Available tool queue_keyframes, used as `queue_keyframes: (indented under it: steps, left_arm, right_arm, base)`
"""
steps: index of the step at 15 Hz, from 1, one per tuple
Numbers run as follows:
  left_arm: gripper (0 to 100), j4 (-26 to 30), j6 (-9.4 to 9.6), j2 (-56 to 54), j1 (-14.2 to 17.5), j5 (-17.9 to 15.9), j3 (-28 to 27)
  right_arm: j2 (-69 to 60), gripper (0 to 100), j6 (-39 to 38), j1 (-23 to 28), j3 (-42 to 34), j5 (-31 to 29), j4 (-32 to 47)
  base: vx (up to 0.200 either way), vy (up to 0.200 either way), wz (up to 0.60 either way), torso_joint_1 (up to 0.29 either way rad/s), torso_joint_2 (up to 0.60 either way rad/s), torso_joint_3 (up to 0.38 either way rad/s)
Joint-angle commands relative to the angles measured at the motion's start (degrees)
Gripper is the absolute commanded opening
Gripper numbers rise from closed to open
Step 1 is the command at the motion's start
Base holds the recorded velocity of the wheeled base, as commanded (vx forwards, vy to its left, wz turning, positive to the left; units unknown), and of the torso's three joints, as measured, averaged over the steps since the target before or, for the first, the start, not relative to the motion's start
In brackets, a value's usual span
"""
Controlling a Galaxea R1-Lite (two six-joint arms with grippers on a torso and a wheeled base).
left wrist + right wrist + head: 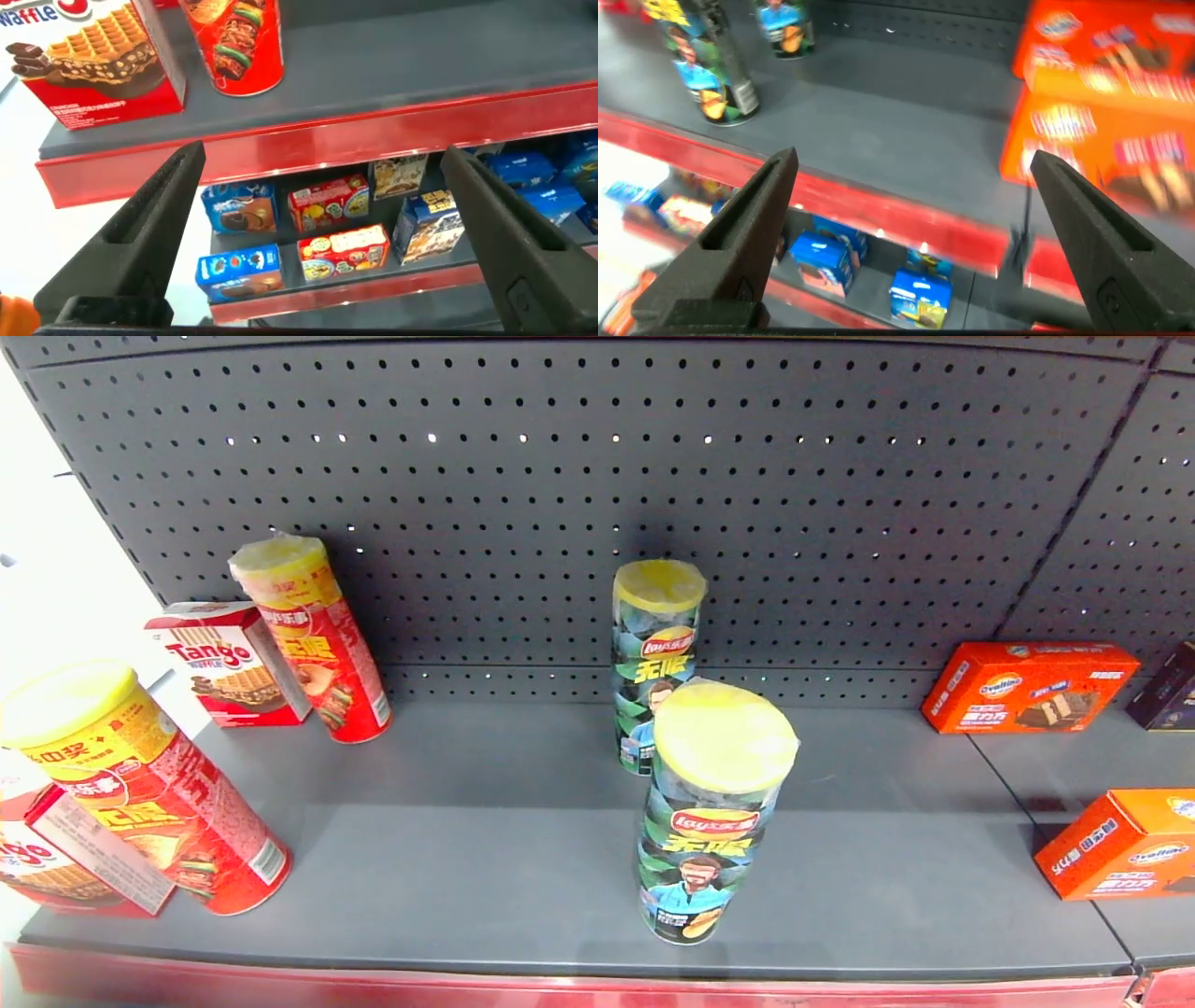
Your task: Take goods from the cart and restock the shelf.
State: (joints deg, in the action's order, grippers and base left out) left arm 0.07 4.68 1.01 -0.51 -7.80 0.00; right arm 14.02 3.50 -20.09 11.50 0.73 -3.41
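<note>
Count on the shelf (485, 859):
- 2 green chip cans w/ yellow lids, upright. Rear green can (656, 663) is at 12 o'clock, close to the pegboard (597, 457). Front green can (714, 812) is at approx 5 o'clock from it, just beside, nearer the front edge.
- 2 red chip cans, yellow lids too. Rear red can (313, 639) is at 10 o'clock, front red can (140, 784) at 8 o'clock.
- 2 wafer boxes. Rear wafer box (229, 663) is right against the rear red can's 9 o'clock side. Front wafer box (56, 859) is at the front red can's 8 o'clock, partly cut by the frame edge.
- 2 orange boxes in the next bay, 3 o'clock: rear orange box (1027, 686) and front orange box (1120, 845).
- 1 dark box (1167, 695) past them, mostly cut off.

Arms: L jaws are spread wide w/ nothing btwn them, held low in front of the shelf's red front rail (327, 140), facing the wafer box and red can end. R jaws are spread the same and empty, facing the rail near the green cans and orange boxes.

Surface and room: grey shelf board, grey pegboard back. Below is a lower shelf w/ several small boxes (329, 252), blue and red, in rows.
</note>
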Motion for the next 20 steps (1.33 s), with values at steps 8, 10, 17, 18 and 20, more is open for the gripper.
queue_keyframes:
  steps: [8,10,17,18,20]
  left_arm:
    - [100,0.0,0.06,-0.5,0.2,0.0,0.0]
    - [100,0.0,0.06,-0.5,0.2,0.0,0.0]
    - [100,0.0,-0.02,-0.5,0.3,0.0,0.0]
    - [100,0.0,-0.02,-0.6,0.2,0.1,0.0]
    - [100,0.0,-0.11,-0.6,0.3,0.1,0.0]
  right_arm:
    - [46.4,100,5.1,-12.4,16.6,3.0,-9.4]
    - [51.7,100,5.1,-15.2,19.2,3.0,-9.5]
    - [61.7,100,5.3,-17.4,26.2,2.4,-11.7]
    - [62.8,100,5.3,-17.4,27.2,2.4,-11.7]
    - [64.7,100,5.4,-17.8,29.0,2.3,-11.7]
  base:
    - [0.0,0.0,0.0,0.0,0.0,0.0]
    - [0.0,0.0,0.0,0.0,0.0,0.0]
    - [0.0,0.0,0.0,0.0,0.0,0.0]
    - [0.0,0.0,0.0,0.0,0.0,0.0]
    - [0.0,0.0,0.0,0.0,0.0,0.0]
